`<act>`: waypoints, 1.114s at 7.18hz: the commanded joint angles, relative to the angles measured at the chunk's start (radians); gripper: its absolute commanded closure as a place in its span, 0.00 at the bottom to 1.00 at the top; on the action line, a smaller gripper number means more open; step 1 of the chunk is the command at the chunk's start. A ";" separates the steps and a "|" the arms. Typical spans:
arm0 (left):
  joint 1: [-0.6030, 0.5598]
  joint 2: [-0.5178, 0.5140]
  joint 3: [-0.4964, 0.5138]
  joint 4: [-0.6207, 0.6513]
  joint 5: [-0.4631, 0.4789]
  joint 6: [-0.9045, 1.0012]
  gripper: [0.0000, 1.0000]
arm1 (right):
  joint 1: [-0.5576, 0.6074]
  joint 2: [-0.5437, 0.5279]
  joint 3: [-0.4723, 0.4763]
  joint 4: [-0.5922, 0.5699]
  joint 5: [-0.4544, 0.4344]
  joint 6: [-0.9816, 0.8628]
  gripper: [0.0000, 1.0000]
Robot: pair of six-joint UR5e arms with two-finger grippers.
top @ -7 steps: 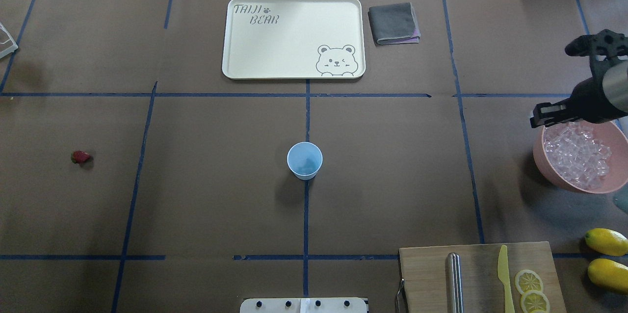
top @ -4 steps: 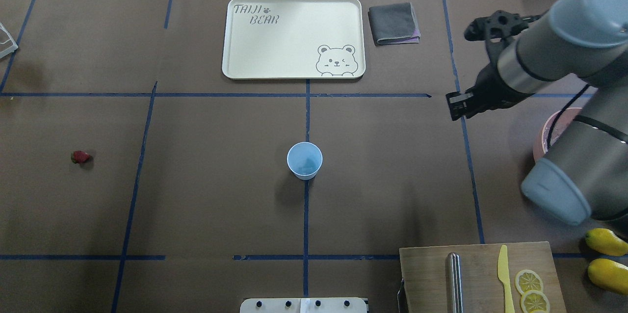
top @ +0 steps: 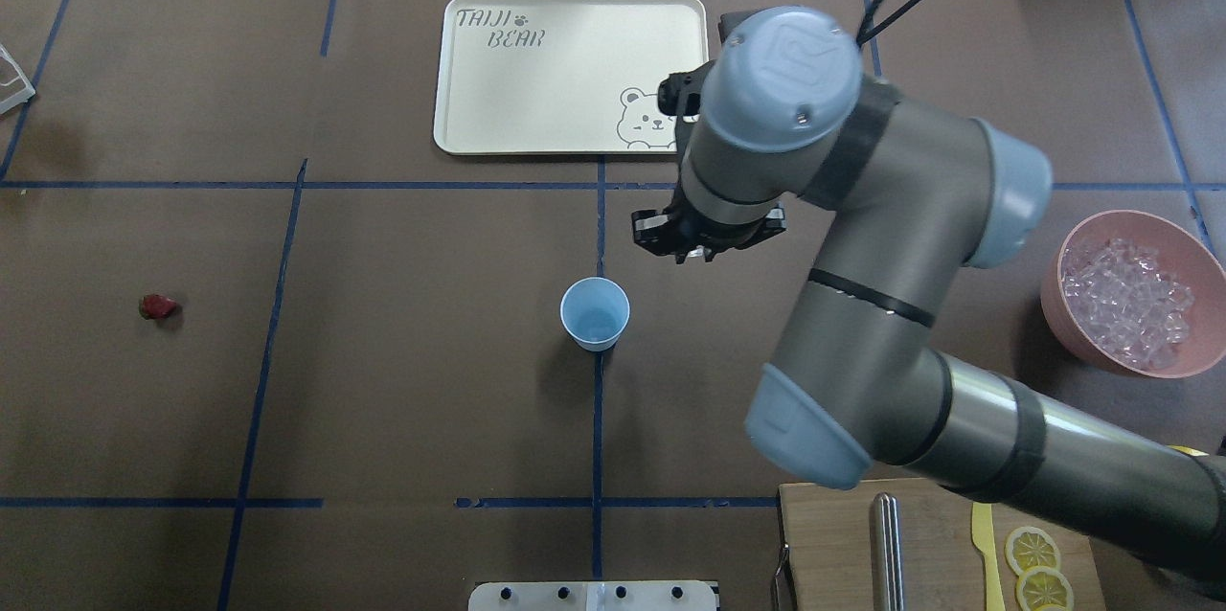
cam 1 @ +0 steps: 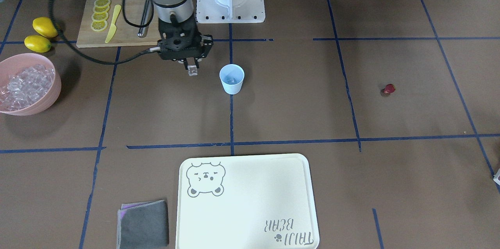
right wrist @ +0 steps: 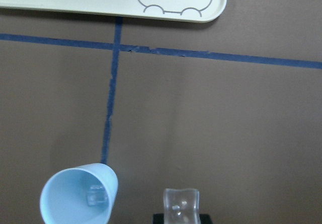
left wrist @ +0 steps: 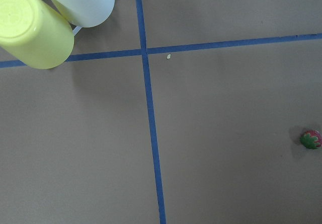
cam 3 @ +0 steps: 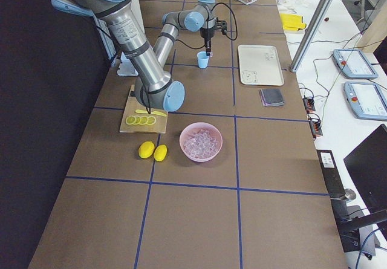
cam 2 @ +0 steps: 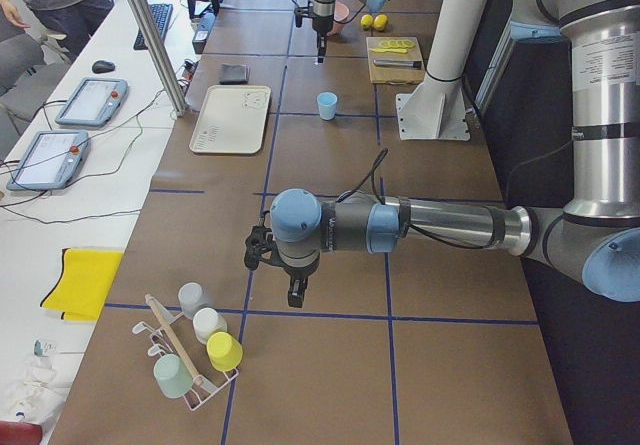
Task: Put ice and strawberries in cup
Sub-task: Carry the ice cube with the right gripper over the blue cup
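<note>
The pale-blue cup (top: pixel 595 312) stands upright at the table's middle, with one ice cube (right wrist: pixel 96 195) inside it. My right gripper (cam 1: pixel 191 68) is shut on a clear ice cube (right wrist: pixel 180 203) and hovers just beside the cup (cam 1: pixel 232 79), on the pink bowl's side. The rest of the ice (top: pixel 1125 303) fills the pink bowl (top: pixel 1188 242) at the right. The strawberry (top: pixel 158 306) lies alone on the far left of the table and also shows in the left wrist view (left wrist: pixel 311 139). My left gripper (cam 2: pixel 296 291) shows only in the exterior left view, empty, and I cannot tell whether it is open or shut.
A cream bear tray (top: pixel 460 113) lies behind the cup, with a grey cloth (cam 1: pixel 143 223) beside it. A cutting board (cam 1: pixel 86 36) with lemon slices, a yellow knife and a steel tool is near the base. Two lemons (cam 1: pixel 41 32) lie by the bowl. A rack of cups (left wrist: pixel 40 25) is near my left arm.
My right arm has swung from over the pink bowl leftward across the table to beside the cup. The cup and strawberry have not moved.
</note>
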 commanded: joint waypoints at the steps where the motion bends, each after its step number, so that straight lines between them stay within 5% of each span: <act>1: 0.001 0.000 0.006 -0.001 0.000 0.000 0.00 | -0.101 0.087 -0.118 0.031 -0.101 0.085 0.96; 3: 0.001 0.000 0.001 -0.001 0.000 0.000 0.00 | -0.122 0.086 -0.151 0.070 -0.112 0.102 0.87; 5: 0.001 0.000 0.001 -0.001 0.000 0.000 0.00 | -0.126 0.083 -0.152 0.073 -0.112 0.102 0.04; 8: 0.001 0.000 0.000 -0.001 0.000 0.000 0.00 | -0.112 0.075 -0.142 0.068 -0.103 0.094 0.01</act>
